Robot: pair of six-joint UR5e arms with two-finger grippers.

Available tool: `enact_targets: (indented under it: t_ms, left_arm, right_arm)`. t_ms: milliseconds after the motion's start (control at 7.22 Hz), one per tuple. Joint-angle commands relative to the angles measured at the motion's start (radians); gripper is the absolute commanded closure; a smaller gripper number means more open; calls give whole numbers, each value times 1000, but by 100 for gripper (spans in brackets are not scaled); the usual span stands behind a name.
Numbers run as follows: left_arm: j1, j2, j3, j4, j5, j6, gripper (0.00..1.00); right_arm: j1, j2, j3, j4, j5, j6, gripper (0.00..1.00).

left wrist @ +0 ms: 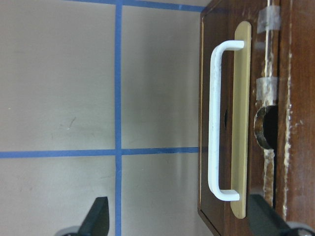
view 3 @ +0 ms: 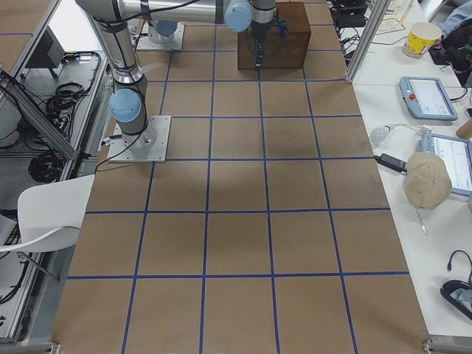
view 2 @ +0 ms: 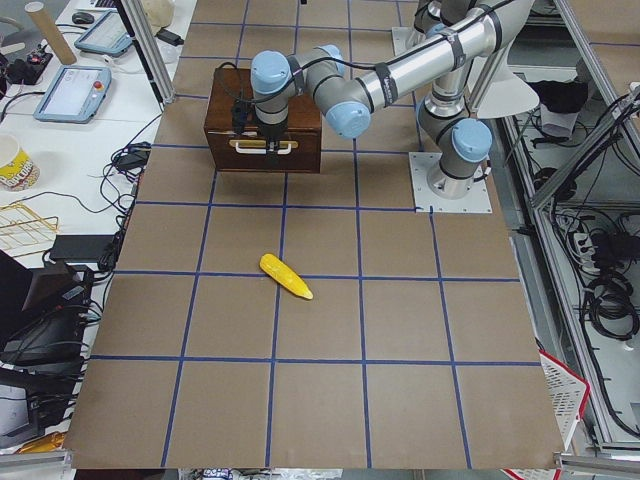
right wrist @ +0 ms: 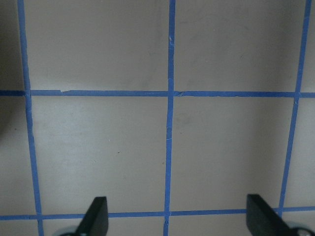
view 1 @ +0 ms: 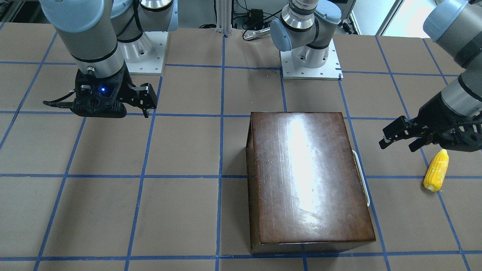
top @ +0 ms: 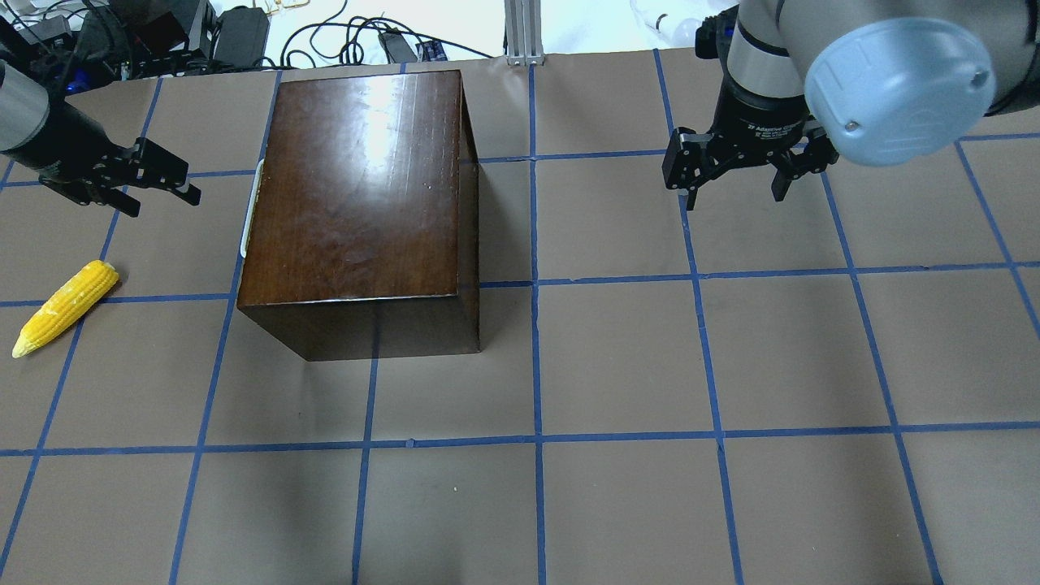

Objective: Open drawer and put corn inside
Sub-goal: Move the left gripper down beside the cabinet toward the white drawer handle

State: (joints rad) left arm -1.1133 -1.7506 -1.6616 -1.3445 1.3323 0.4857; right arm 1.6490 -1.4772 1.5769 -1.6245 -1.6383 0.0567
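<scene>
The glossy dark-brown wooden box [top: 357, 187] stands on the table, and its drawer [left wrist: 204, 73] is shut, its front panel flush with the box. A white handle [left wrist: 213, 123] on a gold plate sits on that panel; it also shows in the overhead view [top: 255, 203]. The yellow corn [top: 65, 307] lies on the table to the left of the box, and also shows in the front-facing view [view 1: 437, 170]. My left gripper [top: 191, 185] is open and empty, facing the handle but apart from it, beyond the corn. My right gripper [top: 735, 195] is open and empty above the table, well right of the box.
The table is brown with a blue tape grid [top: 536, 284]. Both arm bases [view 1: 310, 56] stand at the robot's edge. Cables and gear [top: 236, 32] lie past the far edge behind the box.
</scene>
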Motion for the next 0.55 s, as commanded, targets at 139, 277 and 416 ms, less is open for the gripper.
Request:
enact_targets:
  t_ms: [139, 277, 416]
  left_arm:
    - [4, -92, 0, 71, -33, 62, 0]
    - [4, -108, 2, 77, -68, 74, 0]
    - [4, -125, 5, 79, -76, 68, 0]
  right_arm:
    - [0, 0, 0, 0, 0, 0, 0]
    - [0, 0, 0, -2, 0, 0, 0]
    - [0, 0, 0, 0, 0, 0, 0]
